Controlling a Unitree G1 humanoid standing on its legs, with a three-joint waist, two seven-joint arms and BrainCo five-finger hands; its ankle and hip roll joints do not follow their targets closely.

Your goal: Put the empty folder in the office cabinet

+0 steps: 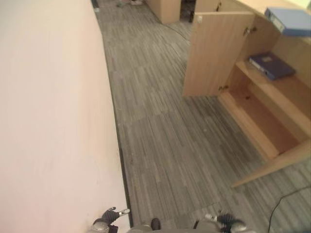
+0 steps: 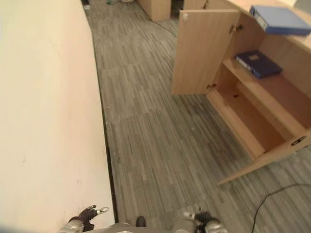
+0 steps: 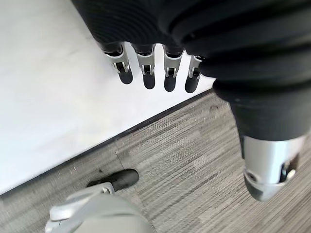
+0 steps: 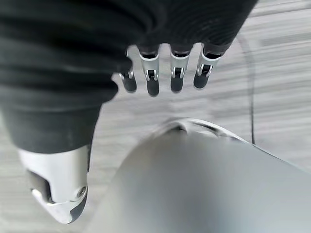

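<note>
A wooden office cabinet (image 1: pixel 252 121) stands at the right with both doors swung open. A dark blue folder (image 1: pixel 271 65) lies flat on its upper shelf. A lighter blue folder (image 1: pixel 290 20) lies on the cabinet's top. My left hand (image 1: pixel 111 216) hangs low beside the wall, far from the cabinet; its wrist view shows straight fingers (image 3: pixel 146 73) holding nothing. My right hand (image 1: pixel 226 219) hangs low on the other side, and its fingers (image 4: pixel 165 73) are also straight with nothing in them.
A cream wall (image 1: pixel 48 121) runs along the whole left side. Grey striped carpet (image 1: pixel 165 145) lies between the wall and the cabinet. The near door (image 1: pixel 274 167) and the far door (image 1: pixel 216 53) jut out into the floor. Another wooden unit (image 1: pixel 164 9) stands far back.
</note>
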